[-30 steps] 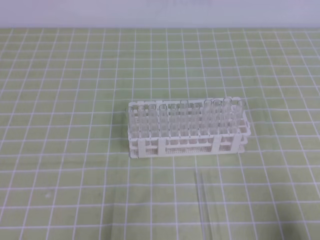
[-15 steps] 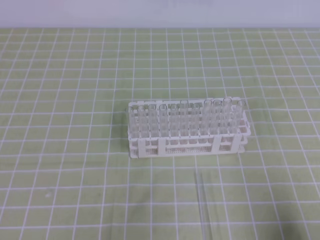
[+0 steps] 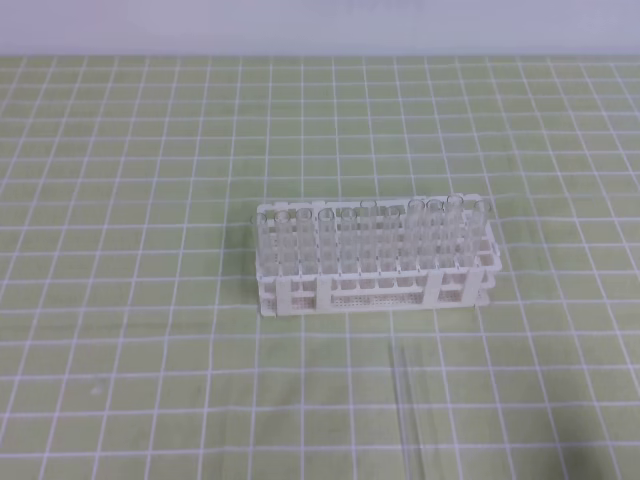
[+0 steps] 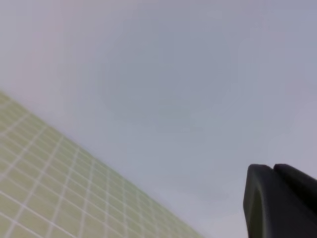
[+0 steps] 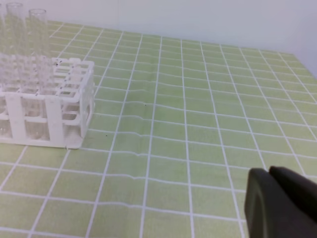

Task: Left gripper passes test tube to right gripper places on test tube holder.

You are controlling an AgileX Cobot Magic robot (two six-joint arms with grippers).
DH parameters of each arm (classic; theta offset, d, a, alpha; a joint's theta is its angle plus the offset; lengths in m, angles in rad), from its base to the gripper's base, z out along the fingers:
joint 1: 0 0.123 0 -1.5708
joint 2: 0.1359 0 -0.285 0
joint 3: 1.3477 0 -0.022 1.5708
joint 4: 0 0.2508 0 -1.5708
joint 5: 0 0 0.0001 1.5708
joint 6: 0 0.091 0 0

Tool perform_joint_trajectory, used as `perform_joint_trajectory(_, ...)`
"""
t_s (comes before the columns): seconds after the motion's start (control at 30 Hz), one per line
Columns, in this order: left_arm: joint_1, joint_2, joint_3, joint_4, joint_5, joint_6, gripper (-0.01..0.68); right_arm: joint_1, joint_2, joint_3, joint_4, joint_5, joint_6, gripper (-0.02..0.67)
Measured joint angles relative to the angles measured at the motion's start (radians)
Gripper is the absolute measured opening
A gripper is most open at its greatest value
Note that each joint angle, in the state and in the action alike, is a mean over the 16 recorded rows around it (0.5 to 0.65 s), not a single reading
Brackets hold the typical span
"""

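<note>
The test tube (image 3: 404, 408) lies flat on the green checked mat, in front of the test tube holder and a little right of its middle, running towards the near edge of the exterior view. The test tube holder (image 3: 372, 292) is a white lattice rack in the middle of the mat, filled with rows of upright clear tubes. Its right end (image 5: 74, 101) shows at the left of the right wrist view. Neither arm appears in the exterior view. The left gripper (image 4: 272, 169) is shut, empty and aimed at a blank wall. The right gripper (image 5: 269, 172) is shut and empty above the mat, right of the rack.
The green mat (image 3: 120, 300) with its white grid covers the whole table up to a pale wall (image 3: 320, 25) at the back. Clear tubes (image 5: 37, 44) rise well above the rack's top tier.
</note>
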Motion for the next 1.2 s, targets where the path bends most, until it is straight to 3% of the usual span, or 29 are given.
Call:
perform_joint_trajectory(0.27, 0.000, 0.076, -0.220, -0.035, 0.348, 0.072, -0.003, 0.000, 0.000, 0.000, 0.000, 0.000, 0.000, -0.018)
perform_joint_trajectory(0.53, -0.003, 0.346, -0.549, -0.207, 0.860, 0.444, -0.003, 0.000, 0.000, 0.000, 0.000, 0.000, 0.000, -0.018)
perform_joint_trajectory(0.77, -0.051, 0.648, -0.697, -0.351, 1.111, 0.710, -0.003, 0.000, 0.000, 0.000, 0.000, 0.000, 0.000, -0.018)
perform_joint_trajectory(0.93, -0.159, 0.833, -0.729, -0.358, 1.151, 0.759, -0.003, 0.000, 0.000, 0.000, 0.000, 0.000, 0.000, -0.018)
perform_joint_trajectory(1.2, -0.494, 1.096, -0.812, -0.184, 1.094, 0.590, -0.003, 0.000, 0.000, 0.000, 0.000, 0.000, 0.000, -0.018)
